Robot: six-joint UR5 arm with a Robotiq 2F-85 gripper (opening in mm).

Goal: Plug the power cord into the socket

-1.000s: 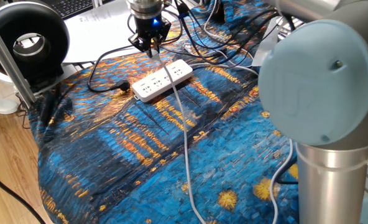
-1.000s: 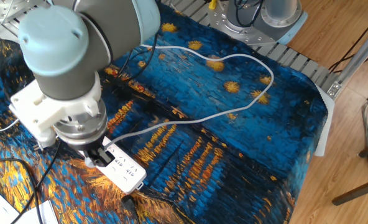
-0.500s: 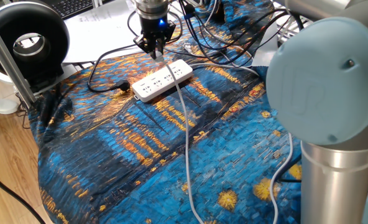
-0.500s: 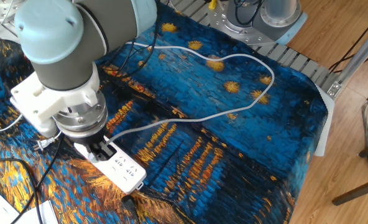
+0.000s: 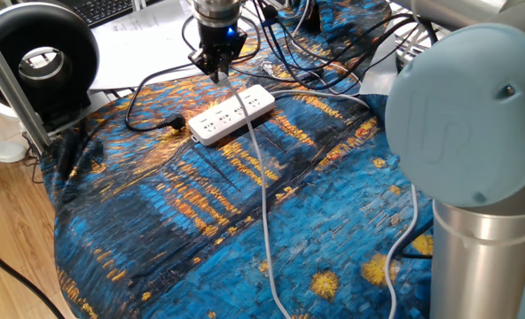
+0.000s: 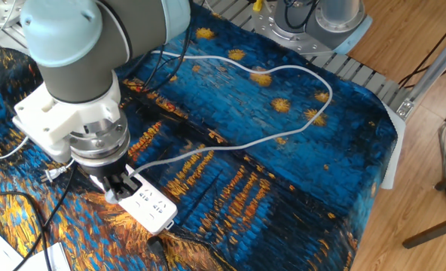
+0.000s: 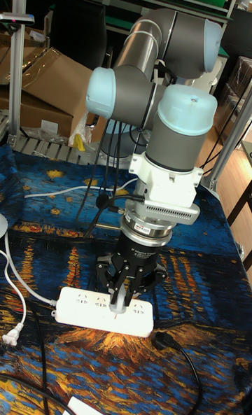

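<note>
Starry-night blue cloth (image 5: 200, 230) on the table, white strip (image 5: 231, 114), pale grey cord (image 6: 283, 71) snaking across, gripper (image 7: 119, 306) pinching its plug (image 7: 119, 304) right over the outlets

cloth (image 5: 191, 221): deep blue, painted with orange-yellow swirls and stars
socket (image 5: 231, 114): white, dark holes
cord (image 6: 230, 143): pale grey-white
gripper (image 7: 120, 301): black
arm (image 7: 168, 58): silver-grey, pale blue caps

A table draped in a blue-and-gold painted cloth (image 5: 183, 221) is bearing the white socket (image 5: 231, 114), the pale power cord (image 6: 283, 134) and a black cable (image 5: 147, 97).
</note>
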